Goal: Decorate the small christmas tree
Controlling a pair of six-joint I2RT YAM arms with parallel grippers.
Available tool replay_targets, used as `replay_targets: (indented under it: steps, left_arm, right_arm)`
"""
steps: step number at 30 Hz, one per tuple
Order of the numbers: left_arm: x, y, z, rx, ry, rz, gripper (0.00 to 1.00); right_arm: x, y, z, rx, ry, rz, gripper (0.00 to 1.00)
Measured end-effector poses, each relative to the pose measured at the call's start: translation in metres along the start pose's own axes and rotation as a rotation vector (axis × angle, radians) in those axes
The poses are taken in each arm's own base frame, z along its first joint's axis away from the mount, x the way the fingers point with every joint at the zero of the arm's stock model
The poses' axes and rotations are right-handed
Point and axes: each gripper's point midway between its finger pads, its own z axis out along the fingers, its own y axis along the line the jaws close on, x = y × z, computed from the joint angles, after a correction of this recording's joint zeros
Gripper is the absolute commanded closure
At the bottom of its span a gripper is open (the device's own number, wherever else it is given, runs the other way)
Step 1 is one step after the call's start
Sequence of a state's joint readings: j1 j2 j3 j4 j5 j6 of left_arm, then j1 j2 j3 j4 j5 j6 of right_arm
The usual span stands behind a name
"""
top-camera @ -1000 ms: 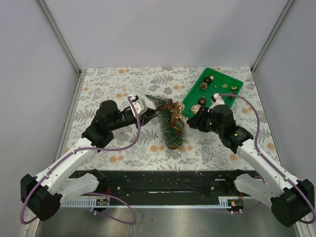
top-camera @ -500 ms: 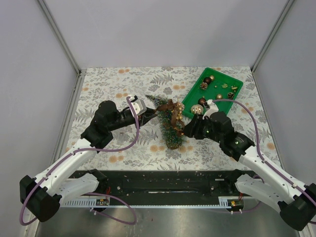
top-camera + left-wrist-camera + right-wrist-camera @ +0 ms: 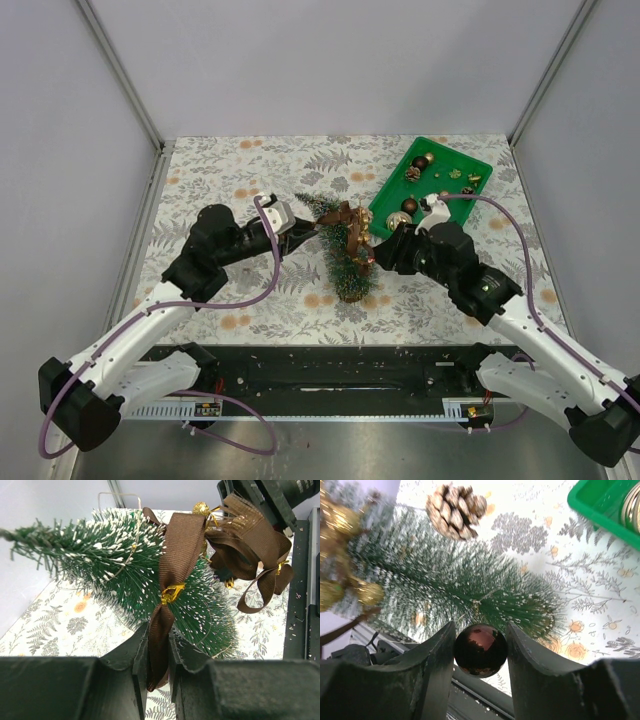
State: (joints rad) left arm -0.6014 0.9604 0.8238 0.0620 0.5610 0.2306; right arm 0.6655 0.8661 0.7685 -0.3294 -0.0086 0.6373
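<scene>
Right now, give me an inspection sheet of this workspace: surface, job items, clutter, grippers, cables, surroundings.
Surface: fern-print tablecloth, flat.
Job's things: small dark green bottle-brush tree, tilted; brown ribbon bow and pine cone on it.
Clutter: green plastic tray holding baubles, far right.
Grippers: left gripper shut on the ribbon's tail; right gripper shut on a glossy dark brown ball beside the tree.
Cables: purple cables looped along both arms.
Surroundings: pale grey walls, metal frame posts.
</scene>
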Motion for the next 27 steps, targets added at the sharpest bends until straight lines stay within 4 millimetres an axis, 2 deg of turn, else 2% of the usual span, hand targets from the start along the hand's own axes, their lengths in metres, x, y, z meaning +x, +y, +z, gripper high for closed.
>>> replay_targets:
  steps: [4, 7, 15, 22, 27]
  left_arm:
    - [-0.003, 0.000, -0.001, -0.002, -0.007, 0.004, 0.78]
    - [-0.004, 0.000, -0.002, -0.002, -0.009, 0.006, 0.78]
    - [-0.004, 0.000, -0.002, -0.002, -0.009, 0.006, 0.79]
    - [-0.004, -0.001, -0.002, -0.002, -0.010, 0.004, 0.79]
    - [-0.004, -0.001, -0.002, -0.002, -0.010, 0.003, 0.79]
  right_arm:
    - [-0.022, 0.007, -0.008, 0.002, -0.069, -0.015, 1.00]
    - [-0.029, 0.012, -0.009, -0.005, -0.086, -0.020, 1.00]
    - [-0.022, 0.007, 0.000, 0.016, -0.053, -0.023, 1.00]
    - [-0.021, 0.008, 0.000, 0.011, -0.047, -0.032, 1.00]
    - [-0.021, 0.024, 0.005, -0.035, -0.033, -0.049, 1.00]
